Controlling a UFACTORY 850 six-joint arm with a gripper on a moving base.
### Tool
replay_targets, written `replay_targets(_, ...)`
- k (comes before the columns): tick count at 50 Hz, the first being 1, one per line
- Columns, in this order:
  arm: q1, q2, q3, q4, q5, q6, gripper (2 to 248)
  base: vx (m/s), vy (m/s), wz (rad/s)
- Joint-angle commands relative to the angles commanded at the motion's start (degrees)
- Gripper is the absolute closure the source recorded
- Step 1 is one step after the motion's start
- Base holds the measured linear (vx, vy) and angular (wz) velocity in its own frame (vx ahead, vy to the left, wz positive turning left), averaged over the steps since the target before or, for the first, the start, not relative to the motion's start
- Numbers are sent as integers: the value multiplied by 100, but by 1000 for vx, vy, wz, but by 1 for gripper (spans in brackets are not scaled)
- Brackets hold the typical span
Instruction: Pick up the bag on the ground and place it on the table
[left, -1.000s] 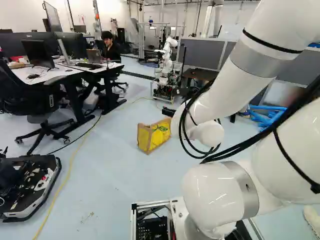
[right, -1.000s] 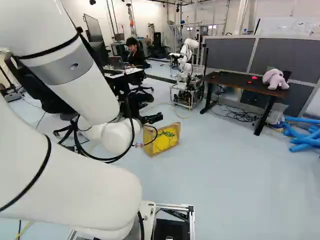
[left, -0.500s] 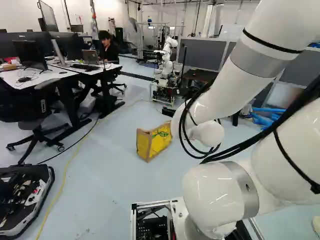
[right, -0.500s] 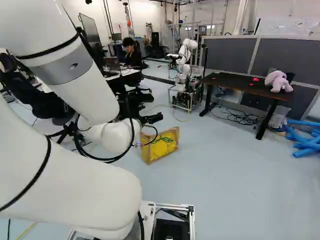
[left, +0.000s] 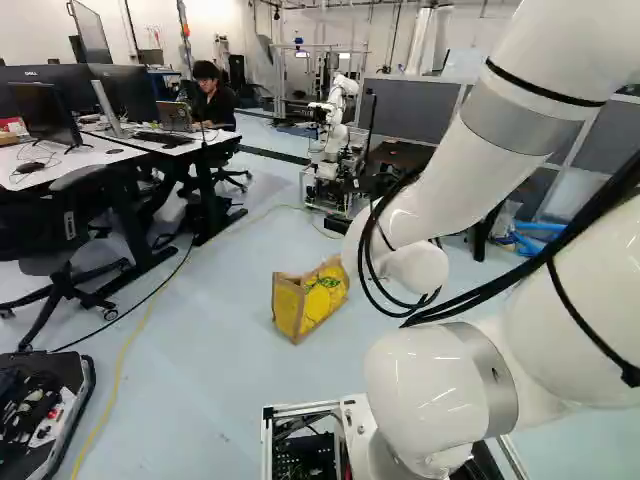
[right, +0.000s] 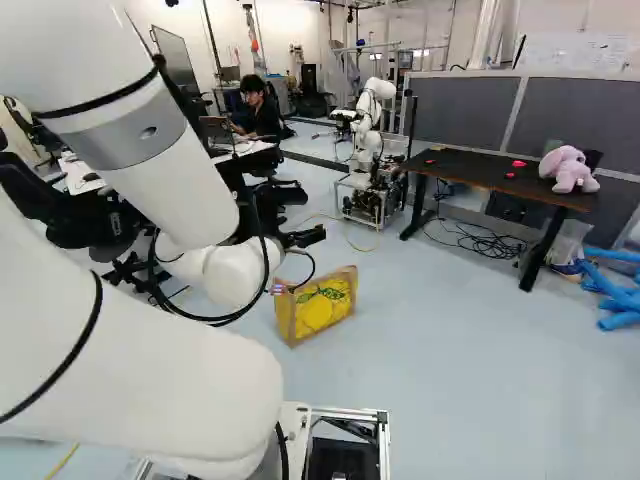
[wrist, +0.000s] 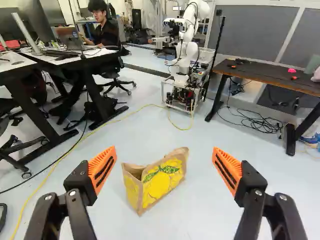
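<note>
A pale blue floor (right: 430, 330) ran across the room, with grey partitions (right: 570, 110) beyond. From where the gripper (right: 305, 238) faced, a black desk frame (wrist: 42, 112) stood at eleven o'clock. Another robot (wrist: 187, 55) was at twelve o'clock, with a yellow cord (wrist: 182, 129) looping on the floor near its base. At one o'clock stood the dark counter (right: 490, 175), a pale pink plush toy (right: 568, 170) on it and tangled black cables (wrist: 260, 120) beneath. The yellow and brown bag (wrist: 162, 184) stood upright on the floor at twelve o'clock, its mouth open, well apart from the counter. The gripper held nothing; its fingers were spread wide, orange pads (wrist: 103, 170) facing each other.
</note>
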Motion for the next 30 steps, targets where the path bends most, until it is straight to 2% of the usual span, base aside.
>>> replay_targets(18,0,0,0,0,0,0,3,222,57,168)
replay_targets(30,0,0,0,0,0,0,3,222,47,5)
